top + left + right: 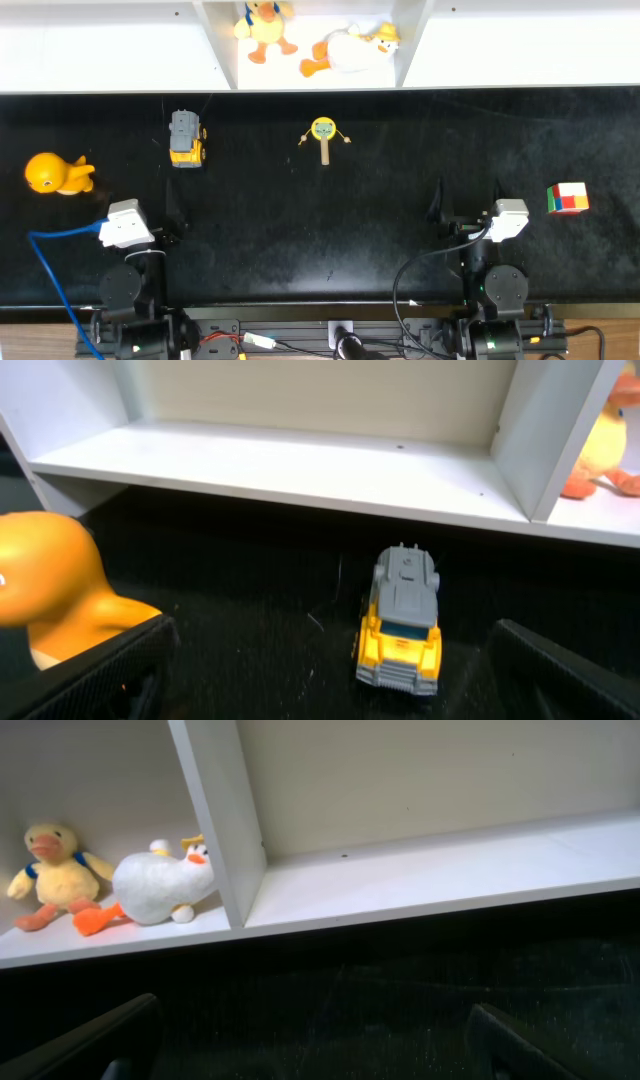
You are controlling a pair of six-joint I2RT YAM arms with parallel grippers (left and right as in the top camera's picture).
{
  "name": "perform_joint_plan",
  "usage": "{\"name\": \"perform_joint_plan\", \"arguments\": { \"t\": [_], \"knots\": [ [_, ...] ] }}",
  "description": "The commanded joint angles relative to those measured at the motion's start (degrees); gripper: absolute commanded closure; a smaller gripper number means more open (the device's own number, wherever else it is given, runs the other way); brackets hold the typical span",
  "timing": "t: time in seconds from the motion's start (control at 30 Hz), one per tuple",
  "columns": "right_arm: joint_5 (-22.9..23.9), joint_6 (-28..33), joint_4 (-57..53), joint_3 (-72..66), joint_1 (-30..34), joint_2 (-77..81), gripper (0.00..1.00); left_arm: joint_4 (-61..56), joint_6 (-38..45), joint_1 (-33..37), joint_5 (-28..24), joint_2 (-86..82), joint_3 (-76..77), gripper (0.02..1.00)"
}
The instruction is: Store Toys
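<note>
A white shelf (pixel 110 50) is seen along the far edge of the black surface (pixel 330 240), divided into three compartments. The left gripper (pixel 330 650) is held low over the surface near its front left, its fingers spread wide with nothing between them. The right gripper (pixel 312 1020) is held the same way at the front right, also wide and empty.

In the middle compartment a white plush duck (pixel 350 48) is laid on its side, with a yellow plush duck (pixel 264 28) seated just beside it. An orange toy (pixel 55 174) is found on the surface at the far left. A yellow and grey truck (pixel 186 138) is parked upright ahead of the left gripper, near the shelf. A multicoloured cube (pixel 567 198) is set at the far right. A small rattle drum (pixel 324 136) is laid flat near the middle, in front of the shelf.
</note>
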State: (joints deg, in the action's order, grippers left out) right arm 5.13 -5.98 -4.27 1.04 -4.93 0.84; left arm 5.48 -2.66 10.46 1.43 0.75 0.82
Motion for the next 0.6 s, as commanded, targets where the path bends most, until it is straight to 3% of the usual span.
{"name": "perform_joint_plan", "arguments": {
  "t": [0.03, 0.33, 0.6],
  "knots": [
    [0.28, -0.24, 0.22, -0.79, -0.31, -0.59, 0.005, 5.86, -3.32, 0.02, 0.20, -0.55, 5.07, 0.020],
    [0.28, -0.26, 0.22, -0.79, -0.31, -0.59, 0.005, 29.83, -4.85, 4.13, 8.92, 11.37, 31.67, 0.023],
    [0.28, -0.24, 0.22, -0.79, -0.31, -0.59, 0.005, 39.87, -3.74, 10.88, 11.13, 33.77, 54.69, 0.023]
  ]
}}
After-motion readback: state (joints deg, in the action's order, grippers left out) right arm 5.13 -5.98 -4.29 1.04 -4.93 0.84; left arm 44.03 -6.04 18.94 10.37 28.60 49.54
